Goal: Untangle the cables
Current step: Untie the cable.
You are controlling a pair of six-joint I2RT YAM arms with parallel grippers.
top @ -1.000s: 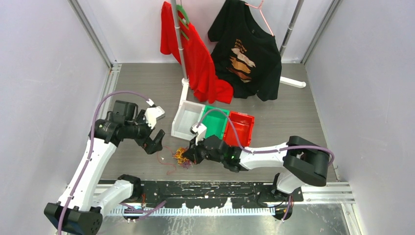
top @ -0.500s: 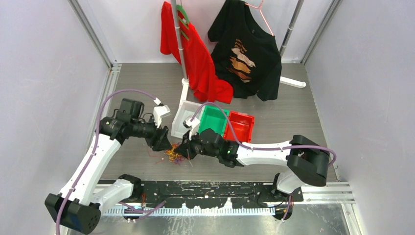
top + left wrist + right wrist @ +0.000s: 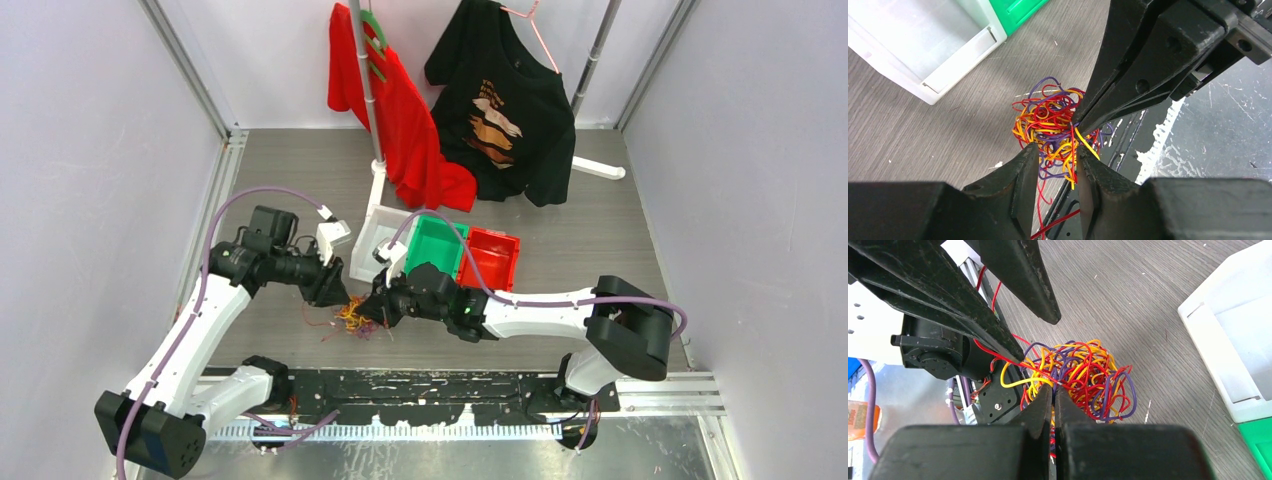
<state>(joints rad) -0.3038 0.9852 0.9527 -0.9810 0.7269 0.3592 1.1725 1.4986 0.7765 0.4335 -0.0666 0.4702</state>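
1. The right gripper holds the work up above the table; both arms reach in so their fingertips meet over one spot near its front edge.
2. The white bin (image 3: 993, 35) lies beyond the left fingers and off to one side, well apart from them, probably waiting for freed strands.
3. The right gripper (image 3: 1053, 387) is pinched fully together. Its tips bite the side of the cables (image 3: 1053, 120) facing them and a red strand runs out from the pinch, so it likely serves as the anchor.
4. The left gripper (image 3: 1055, 150) comes in from the opposite side with its fingers partly apart. The tangle's near fringe sits in the gap, and the right tips lie just beyond.
5. The cables form a tight ball of red, yellow and purple wire directly between the two sets of tips.
6. A yellow loop crosses beside one left finger. Whether the pad touches it is unclear from this angle.
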